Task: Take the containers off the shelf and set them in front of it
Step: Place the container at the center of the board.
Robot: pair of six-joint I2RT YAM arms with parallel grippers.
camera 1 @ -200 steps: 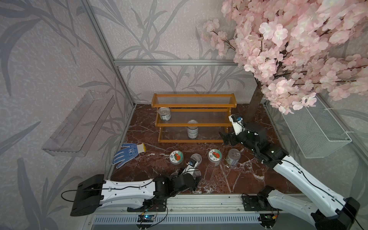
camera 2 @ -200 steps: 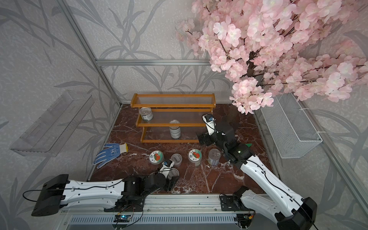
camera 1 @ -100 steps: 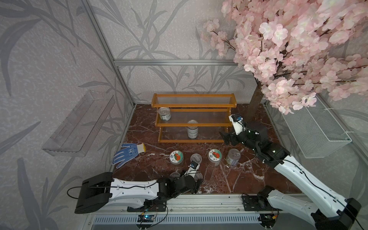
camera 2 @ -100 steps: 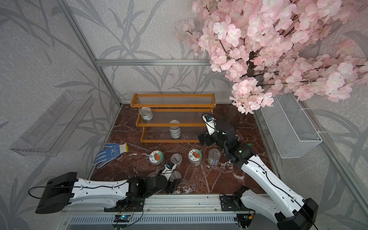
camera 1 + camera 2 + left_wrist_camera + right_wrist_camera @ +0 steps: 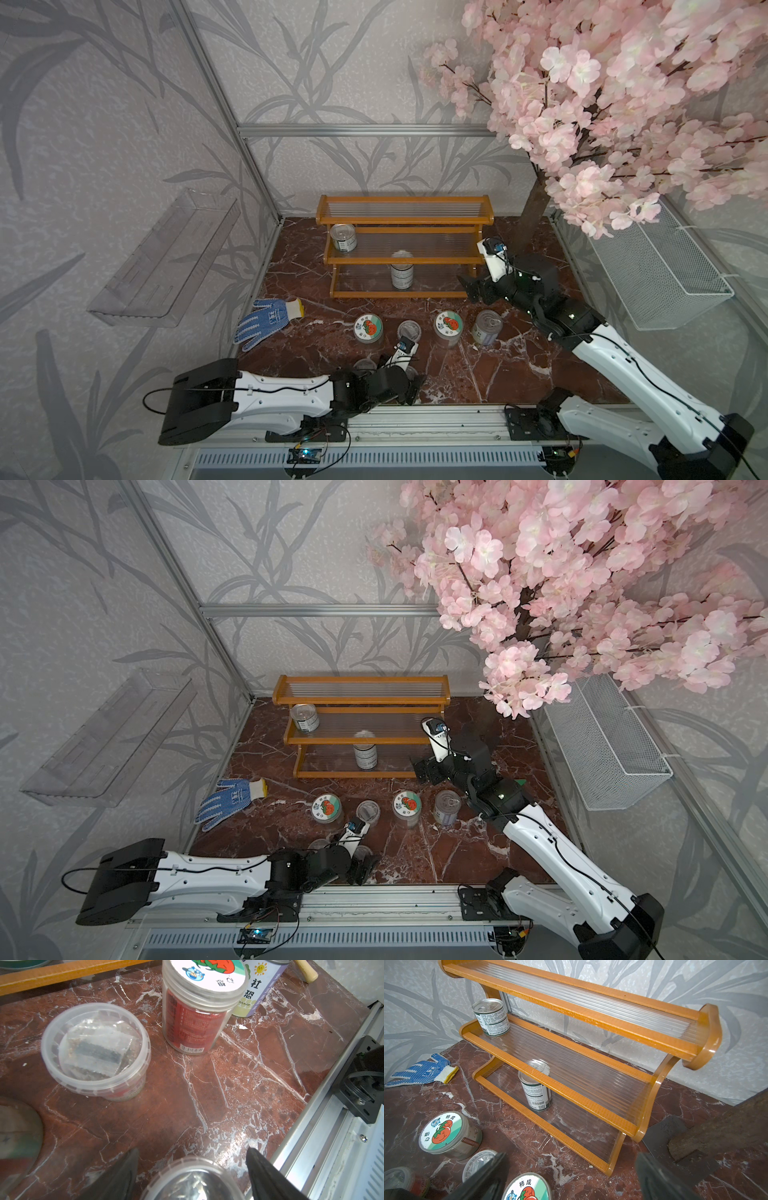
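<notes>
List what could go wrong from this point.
1. The fingers of the left gripper straddle a clear cup; a skewed pull-back could tip it.
2. The lower tin stands under the shelf's middle tier; the open right gripper may strike the front bar when reaching in.
3. A lidded jar sits close to the right gripper; a low approach could knock it.

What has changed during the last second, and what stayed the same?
The left gripper opened and let go of the clear cup, which stands between its fingers near the front rail. The right gripper, open beside the shelf, the middle-tier tin, the bottom-tier tin and both jars stayed put.
</notes>
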